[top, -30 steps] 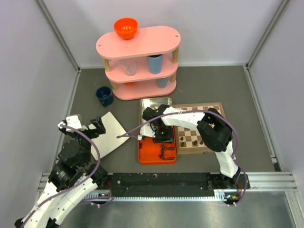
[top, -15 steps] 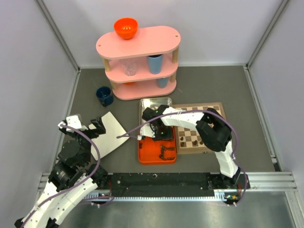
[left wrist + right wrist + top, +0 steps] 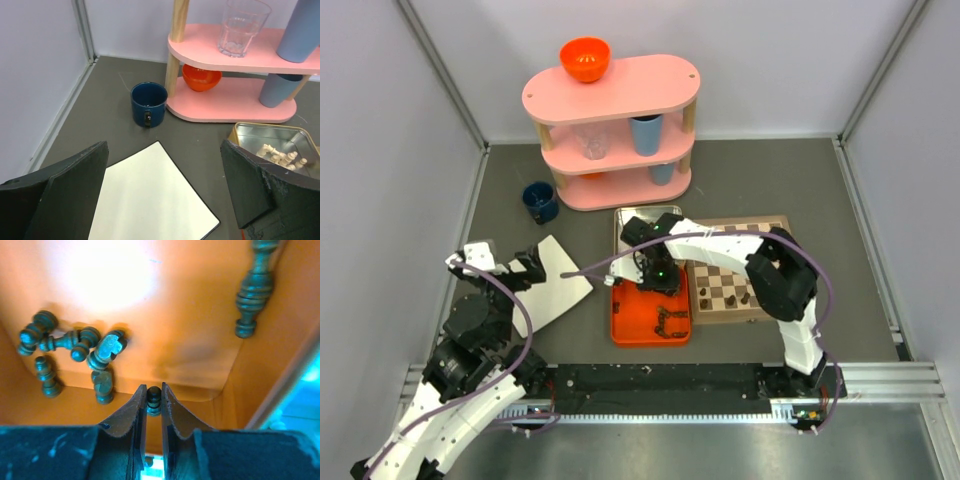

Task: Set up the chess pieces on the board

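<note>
Gripping dark piece [image 3: 153, 396]; right claw [image 3: 153, 390] hides base.

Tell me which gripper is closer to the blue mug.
Left. The left gripper hangs open over the white sheet, on the near side of the blue mug. The right gripper is farther away, over the orange tray, pinching a dark chess piece.

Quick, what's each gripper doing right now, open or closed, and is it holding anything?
Left gripper: open, holding nothing.
Right gripper: closed on a dark chess piece over the orange tray.
</note>
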Robot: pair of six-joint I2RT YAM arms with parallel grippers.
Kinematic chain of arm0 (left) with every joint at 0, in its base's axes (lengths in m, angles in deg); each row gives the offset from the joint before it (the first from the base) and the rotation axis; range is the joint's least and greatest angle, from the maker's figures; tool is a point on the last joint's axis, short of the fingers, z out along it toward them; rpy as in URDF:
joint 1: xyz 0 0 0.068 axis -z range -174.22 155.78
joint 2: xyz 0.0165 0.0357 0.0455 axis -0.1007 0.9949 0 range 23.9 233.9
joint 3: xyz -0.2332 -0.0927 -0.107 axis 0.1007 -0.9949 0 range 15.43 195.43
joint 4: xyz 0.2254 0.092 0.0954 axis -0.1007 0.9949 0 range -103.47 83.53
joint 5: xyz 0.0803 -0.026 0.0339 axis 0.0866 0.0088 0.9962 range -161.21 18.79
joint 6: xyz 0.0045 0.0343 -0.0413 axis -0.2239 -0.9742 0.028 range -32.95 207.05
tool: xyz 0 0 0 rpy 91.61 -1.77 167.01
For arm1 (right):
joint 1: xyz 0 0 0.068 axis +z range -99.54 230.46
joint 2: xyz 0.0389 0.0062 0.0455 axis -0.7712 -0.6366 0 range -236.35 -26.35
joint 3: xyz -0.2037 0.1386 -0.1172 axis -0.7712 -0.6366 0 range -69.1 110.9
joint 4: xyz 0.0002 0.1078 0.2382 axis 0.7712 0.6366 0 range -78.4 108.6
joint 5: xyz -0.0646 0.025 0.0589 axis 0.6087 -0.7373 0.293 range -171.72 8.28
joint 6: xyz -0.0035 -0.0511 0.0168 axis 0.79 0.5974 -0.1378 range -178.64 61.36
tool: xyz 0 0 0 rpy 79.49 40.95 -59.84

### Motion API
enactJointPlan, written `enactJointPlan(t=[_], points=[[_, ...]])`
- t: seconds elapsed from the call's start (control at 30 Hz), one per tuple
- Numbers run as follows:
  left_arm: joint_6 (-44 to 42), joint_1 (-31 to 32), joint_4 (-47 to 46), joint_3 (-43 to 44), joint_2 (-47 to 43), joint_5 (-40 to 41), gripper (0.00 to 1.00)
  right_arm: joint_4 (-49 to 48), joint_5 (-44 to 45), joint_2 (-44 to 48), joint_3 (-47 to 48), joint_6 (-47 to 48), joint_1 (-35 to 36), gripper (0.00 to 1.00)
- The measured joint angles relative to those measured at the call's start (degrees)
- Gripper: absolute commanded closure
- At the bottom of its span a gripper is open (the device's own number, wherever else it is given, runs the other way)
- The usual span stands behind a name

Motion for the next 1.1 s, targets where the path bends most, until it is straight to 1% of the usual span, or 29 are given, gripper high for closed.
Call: enactJointPlan(t=[0.07, 0.13, 0.2, 0.23, 0.37, 0.4, 0.53, 0.63, 0.73, 0.77, 0.8, 0.9, 1.0, 1.1], points=[[0.0, 0.0, -0.2, 0.0, 0.0, -1.7, 0.01, 0.0, -1.9, 1.8, 0.5, -0.2, -0.5, 0.92], [0.0, 0.0, -0.8, -0.1, 0.0, -5.4, 0.01, -0.1, -4.7, 4.8, 0.6, -0.7, -1.5, 0.92], [0.0, 0.0, -1.6, -0.2, 0.5, -10.3, 0.01, 0.0, -7.6, 7.8, 1.0, -1.4, -2.5, 0.92], [0.0, 0.0, -2.0, 0.0, 1.6, -14.2, 0.01, 0.1, -9.8, 9.7, 1.4, -2.0, -3.4, 0.91], [2.9, 0.0, -2.0, 2.8, 9.3, -26.9, 0.03, -0.2, -17.8, 16.3, 2.8, -4.3, -7.6, 0.91], [4.0, 0.0, -2.1, 3.7, 11.4, -30.0, 0.06, -0.5, -20.2, 18.1, 2.9, -5.4, -9.1, 0.91], [10.1, 0.0, -4.6, 5.5, 17.8, -40.6, 0.07, -3.7, -30.4, 24.5, 2.1, -11.0, -17.3, 0.9], [15.8, 0.3, -8.7, 5.8, 23.1, -46.4, 0.1, -12.4, -38.8, 31.3, -4.2, -20.4, -24.7, 0.89], [19.7, 2.9, -11.4, 7.0, 30.4, -48.2, 0.1, -26.8, -45.7, 39.0, -15.5, -35.9, -32.2, 0.89], [20.2, 4.2, -12.1, 7.6, 32.5, -48.2, 0.12, -31.0, -46.9, 40.7, -18.7, -40.7, -33.9, 0.89], [21.0, 6.1, -12.6, 9.0, 36.0, -48.0, 0.13, -37.6, -48.4, 43.0, -23.2, -47.4, -35.7, 0.9], [22.5, 10.3, -14.0, 12.6, 44.4, -47.6, 0.2, -49.9, -49.6, 45.6, -31.2, -62.6, -38.2, 0.9], [24.2, 12.5, -15.5, 16.6, 51.3, -47.1, 0.24, -55.7, -49.2, 45.7, -34.2, -72.4, -38.7, 0.89], [26.0, 13.4, -16.6, 20.5, 56.9, -45.9, 0.27, -59.5, -48.7, 45.7, -34.8, -78.7, -38.7, 0.9]])
